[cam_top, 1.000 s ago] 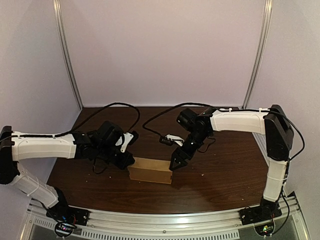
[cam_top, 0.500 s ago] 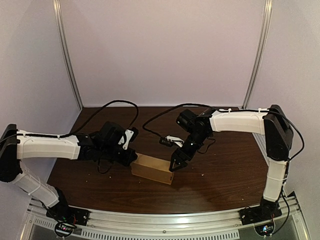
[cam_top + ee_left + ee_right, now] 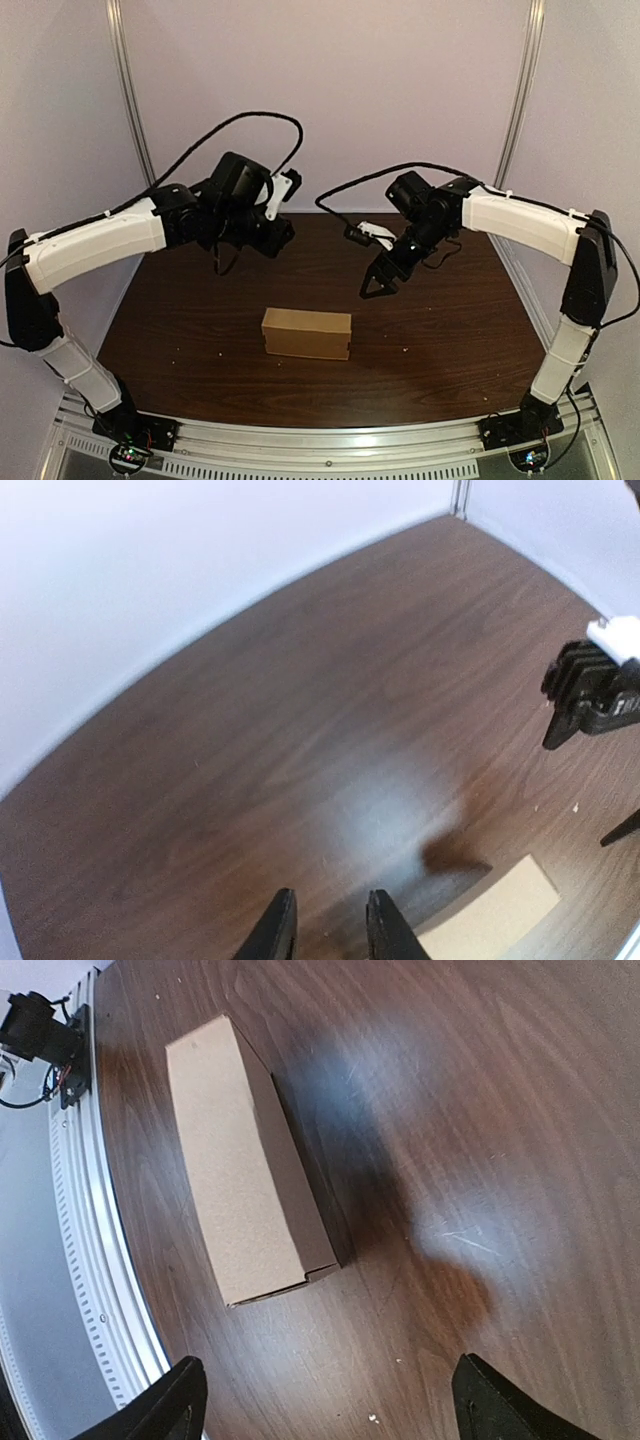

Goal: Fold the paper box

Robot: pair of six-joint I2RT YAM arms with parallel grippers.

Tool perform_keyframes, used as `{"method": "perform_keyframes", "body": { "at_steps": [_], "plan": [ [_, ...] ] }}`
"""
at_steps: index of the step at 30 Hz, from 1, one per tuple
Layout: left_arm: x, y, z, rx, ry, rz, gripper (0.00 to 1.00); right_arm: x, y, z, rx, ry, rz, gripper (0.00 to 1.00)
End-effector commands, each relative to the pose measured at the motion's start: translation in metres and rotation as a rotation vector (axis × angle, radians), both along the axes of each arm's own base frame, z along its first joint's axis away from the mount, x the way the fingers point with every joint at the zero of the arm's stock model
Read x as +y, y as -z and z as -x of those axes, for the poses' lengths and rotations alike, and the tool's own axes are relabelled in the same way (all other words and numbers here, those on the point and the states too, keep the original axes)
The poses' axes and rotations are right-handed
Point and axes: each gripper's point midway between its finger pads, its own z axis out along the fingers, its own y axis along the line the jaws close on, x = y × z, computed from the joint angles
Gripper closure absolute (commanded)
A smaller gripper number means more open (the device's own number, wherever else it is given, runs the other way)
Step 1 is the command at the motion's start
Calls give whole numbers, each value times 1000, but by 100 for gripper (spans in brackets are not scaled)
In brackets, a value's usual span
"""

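Brown kraft card: paper box (image 3: 306, 333), closed on every visible face, lying long side flat on the dark wood table (image 3: 460, 340), touched by nothing. Judged folded, or near enough; step in hand judged a withdrawal and last check.

Left gripper (image 3: 328, 935): raised, behind the box and to its left, well apart from it; fingers narrowly parted, nothing between them.

Right gripper (image 3: 335, 1410): raised, behind the box and to its right, well apart from it; fingers spread wide, empty.

For doing the step well: keep both arms high and back from the box, with no sweep across its top. Look along the end flap before counting it done. In case of a gaping flap, press it down once with fingers brought together, bracing the opposite end of the box.

View by view:
- Overhead: whole box with an arm on either side of it; end seams too small to read.
- Right wrist: box top and one long side up close, a thin dark tuck line at one end corner, metal rail (image 3: 80, 1260) near the box; no left gripper.
- Left wrist: only a corner of the box at lower right, the right gripper hanging above and beyond it; no seam visible
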Motion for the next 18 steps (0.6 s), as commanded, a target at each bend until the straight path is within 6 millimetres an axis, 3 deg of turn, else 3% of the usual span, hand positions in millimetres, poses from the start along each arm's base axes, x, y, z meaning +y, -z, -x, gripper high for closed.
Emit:
{"method": "perform_keyframes", "body": {
  "at_steps": [1, 3, 9, 14, 18],
  "plan": [
    [7, -53, -10, -130, 21, -40, 71, -14, -52, 12, -137, -82, -80, 14],
    [13, -42, -3, -99, 19, -65, 71, -13, -59, 17, -167, -100, -109, 14],
    [74, 9, 12, -39, -162, -202, 66, 7, -46, 24, -140, -155, -153, 24],
    [121, 22, 24, -31, -289, -273, 56, 39, -27, 42, -6, -231, -178, 43],
    [139, 25, 29, -25, -340, -289, 55, 59, -3, 52, 47, -263, -148, 52]
  ]
}}
